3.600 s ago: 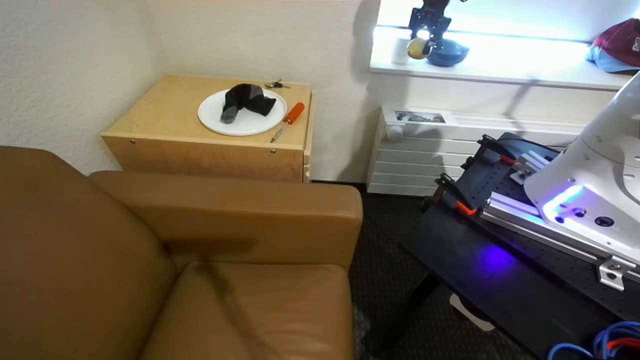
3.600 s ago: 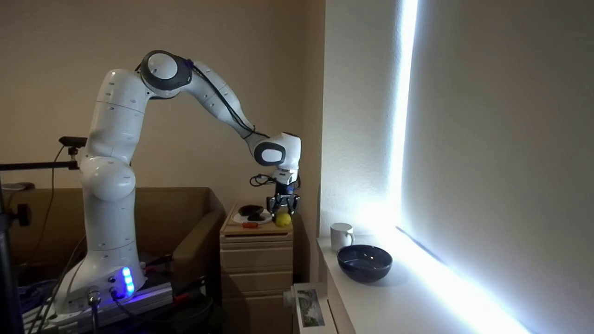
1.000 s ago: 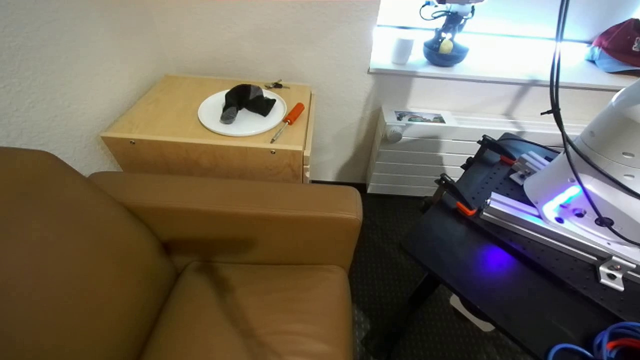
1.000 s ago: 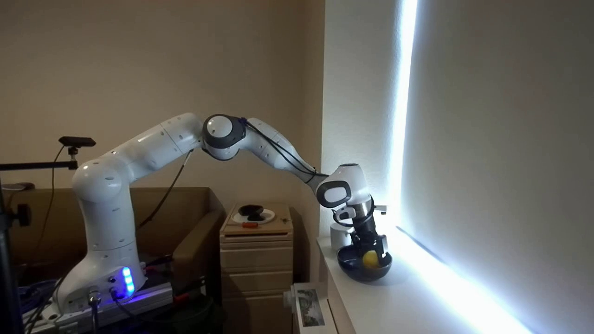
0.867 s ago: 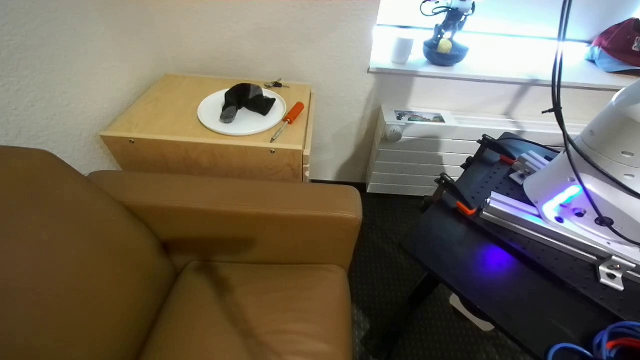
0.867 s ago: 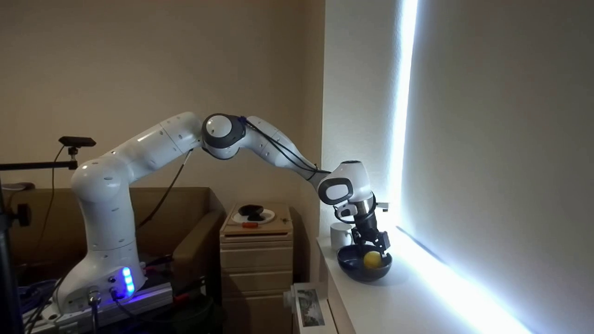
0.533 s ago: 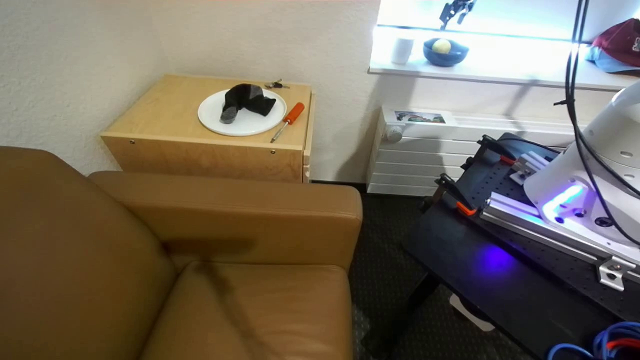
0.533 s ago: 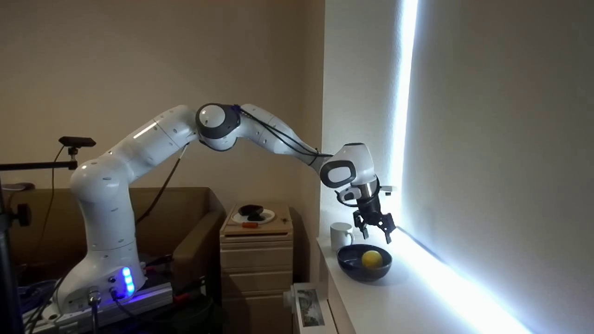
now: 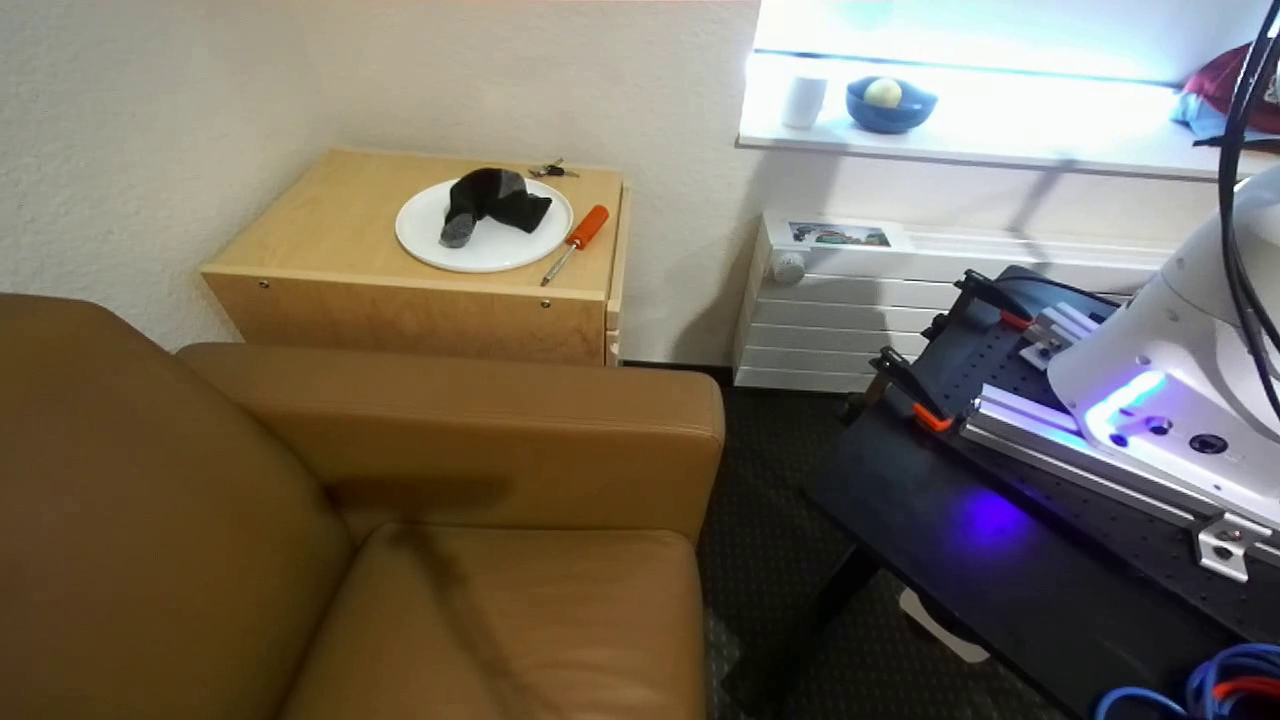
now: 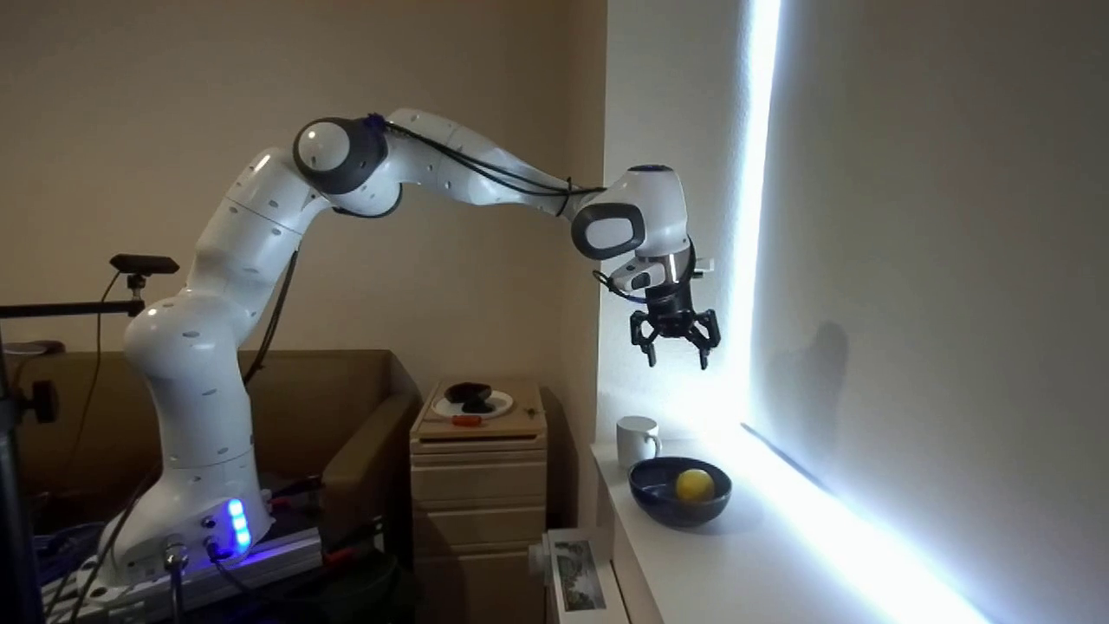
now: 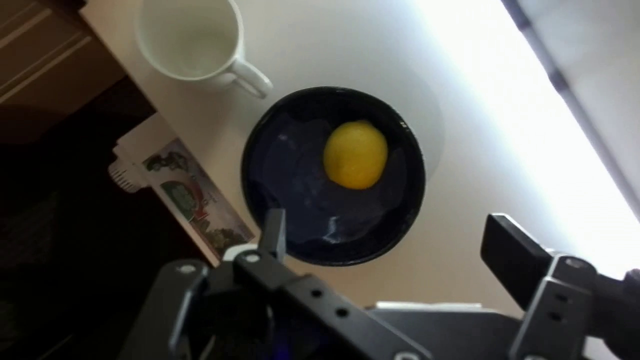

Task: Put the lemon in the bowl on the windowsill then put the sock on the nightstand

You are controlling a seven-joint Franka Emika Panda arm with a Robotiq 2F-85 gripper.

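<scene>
The yellow lemon (image 10: 695, 486) lies in the dark blue bowl (image 10: 651, 498) on the white windowsill (image 10: 736, 576). In the wrist view the lemon (image 11: 355, 155) rests right of the bowl's (image 11: 295, 195) middle. Lemon (image 9: 883, 93) and bowl (image 9: 890, 120) also show in an exterior view. My gripper (image 10: 677, 364) is open and empty, well above the bowl; its spread fingers also frame the wrist view (image 11: 386, 222). The black and grey sock (image 9: 490, 198) lies bunched on a white plate (image 9: 480, 258) on the wooden nightstand (image 9: 320, 215).
A white mug (image 10: 637, 440) stands close beside the bowl. An orange-handled screwdriver (image 9: 588, 228) and keys (image 9: 553, 170) lie by the plate. A brown sofa (image 9: 480, 400) stands before the nightstand. A radiator (image 9: 830, 310) is below the sill. A cap (image 9: 1215, 95) lies farther along it.
The gripper carried the lemon over to the bowl, opened and let go of it there. Since then the arm has risen, well clear of the bowl. Lemon and sock stay still.
</scene>
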